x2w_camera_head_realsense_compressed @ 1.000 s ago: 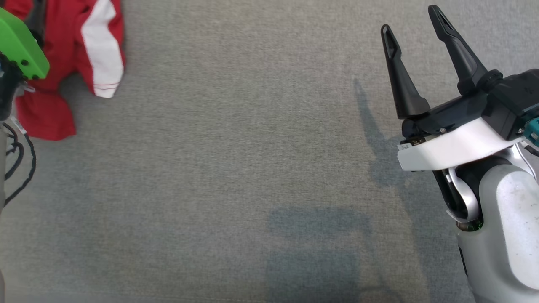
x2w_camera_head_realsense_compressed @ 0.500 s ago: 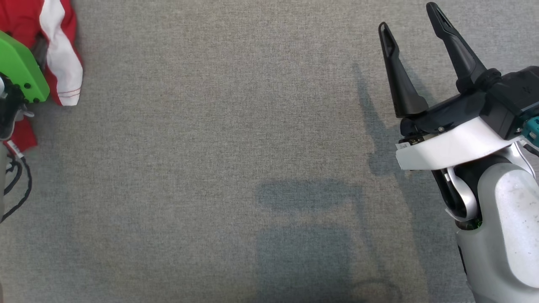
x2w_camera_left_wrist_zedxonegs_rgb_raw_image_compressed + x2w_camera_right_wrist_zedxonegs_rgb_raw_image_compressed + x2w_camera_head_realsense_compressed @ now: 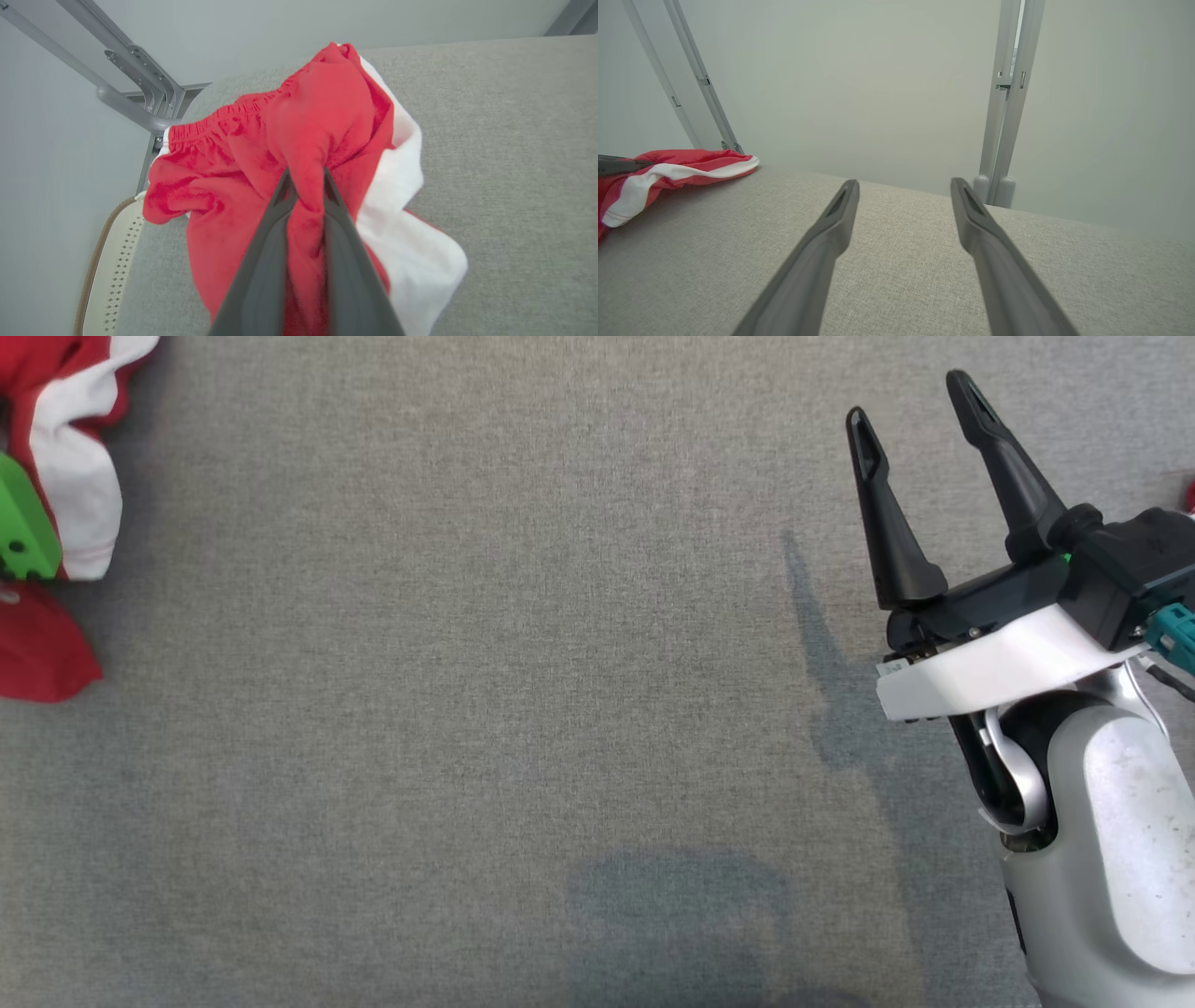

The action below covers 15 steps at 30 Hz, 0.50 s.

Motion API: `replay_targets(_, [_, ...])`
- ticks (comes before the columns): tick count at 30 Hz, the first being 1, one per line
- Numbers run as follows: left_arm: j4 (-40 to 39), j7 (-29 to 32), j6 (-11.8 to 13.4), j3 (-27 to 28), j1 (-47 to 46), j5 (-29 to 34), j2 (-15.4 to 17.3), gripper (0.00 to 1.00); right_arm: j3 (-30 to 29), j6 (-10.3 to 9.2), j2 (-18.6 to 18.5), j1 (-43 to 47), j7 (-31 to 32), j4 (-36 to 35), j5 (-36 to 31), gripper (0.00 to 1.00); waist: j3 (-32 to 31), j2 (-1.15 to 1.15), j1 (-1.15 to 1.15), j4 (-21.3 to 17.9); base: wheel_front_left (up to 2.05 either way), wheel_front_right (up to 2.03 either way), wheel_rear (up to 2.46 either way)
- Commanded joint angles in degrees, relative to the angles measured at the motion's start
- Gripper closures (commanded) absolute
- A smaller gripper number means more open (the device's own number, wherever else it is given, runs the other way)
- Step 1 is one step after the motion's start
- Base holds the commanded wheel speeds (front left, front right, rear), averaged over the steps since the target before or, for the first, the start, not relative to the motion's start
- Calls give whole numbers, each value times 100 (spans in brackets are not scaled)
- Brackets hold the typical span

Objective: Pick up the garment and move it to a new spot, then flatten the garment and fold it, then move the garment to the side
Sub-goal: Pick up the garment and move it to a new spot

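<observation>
A grey woven counter [image 3: 485, 709] is pictured against pale grey walls [image 3: 878, 93] and metal frame posts [image 3: 1008, 116]. The garment [image 3: 336, 107], red shorts with white side panels and a gathered elastic waistband, is bunched at the upper left of the head view, where a fold of red cloth is pinched in the narrowed left end effector [image 3: 305, 179]. The right end effector [image 3: 910, 397] is held wide open at the frame's right, well apart from the garment.

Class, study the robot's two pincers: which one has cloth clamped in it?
The left pincer: it pinches a fold of the red-and-white garment. The right pincer stands spread wide above the grey surface, gripping nothing.
</observation>
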Motion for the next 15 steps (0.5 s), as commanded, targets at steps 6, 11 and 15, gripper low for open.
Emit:
replay_targets(6, [-488, -191, -43, -344, -194, -28, 52, 100, -64, 0, 88, 203, -143, 173, 105, 0, -573, 0, 0, -77, 0, 0, 0])
replay_targets(11, [-1259, -103, -43, -1014, -124, -396, 144, 100, -153, 0, 158, 392, -243, 314, 146, 0, -935, 0, 0, -207, 0, 0, 0])
replay_targets(15, [-1937, -87, -45, -1606, -123, -727, 227, 100, -267, 0, 215, 574, -296, 397, 180, 0, -1180, 0, 0, -325, 0, 0, 0])
